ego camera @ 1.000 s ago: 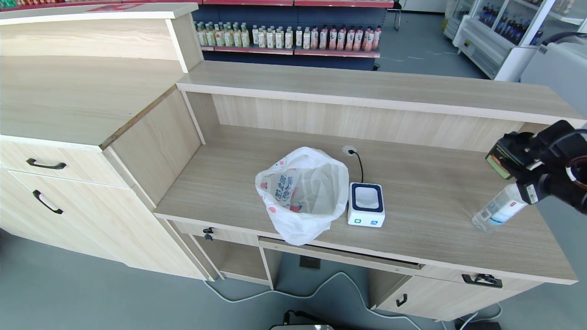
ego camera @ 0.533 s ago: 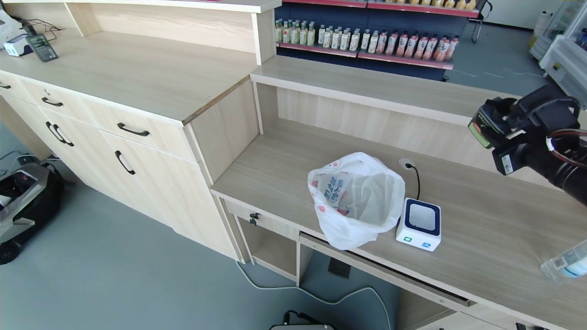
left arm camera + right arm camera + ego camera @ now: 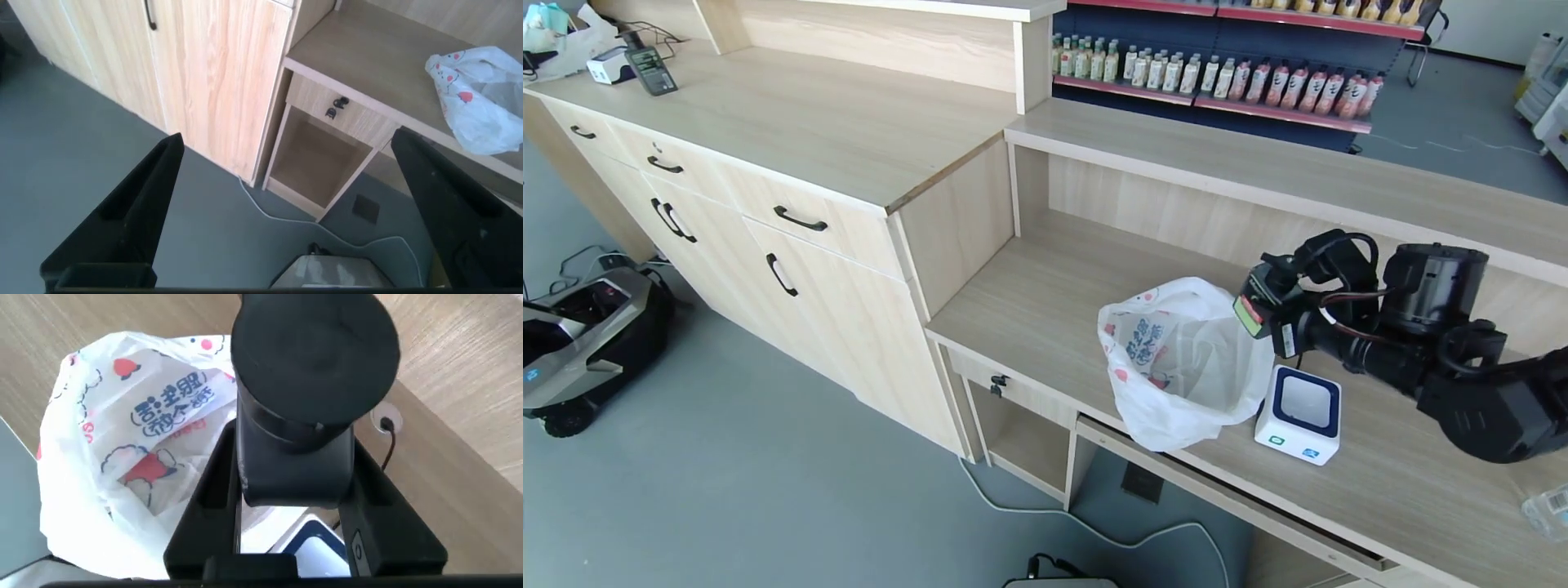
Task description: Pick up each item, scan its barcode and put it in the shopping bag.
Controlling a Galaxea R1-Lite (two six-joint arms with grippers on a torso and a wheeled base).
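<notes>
The right hand is pressed together on a matte black cylindrical container, one finger on each side of its smooth body. The container's long axis runs across the fingers, and its round end faces the wrist camera. It is held above the light wood-grain laminate counter, at the rim of the white crinkled plastic shopping bag with red and blue print. The bag stands open-mouthed at the counter's front edge. Just beside it sits the white square scanner box with a dark blue frame, window facing up. A clear plastic bottle stands upright near the front edge, well apart from the scanner. Bare counter lies between the bag and the upright side panel on the robot's left. A raised ledge borders the counter at the back. The left hand hangs above the grey floor before the counter, its black fingers spread wide.
</notes>
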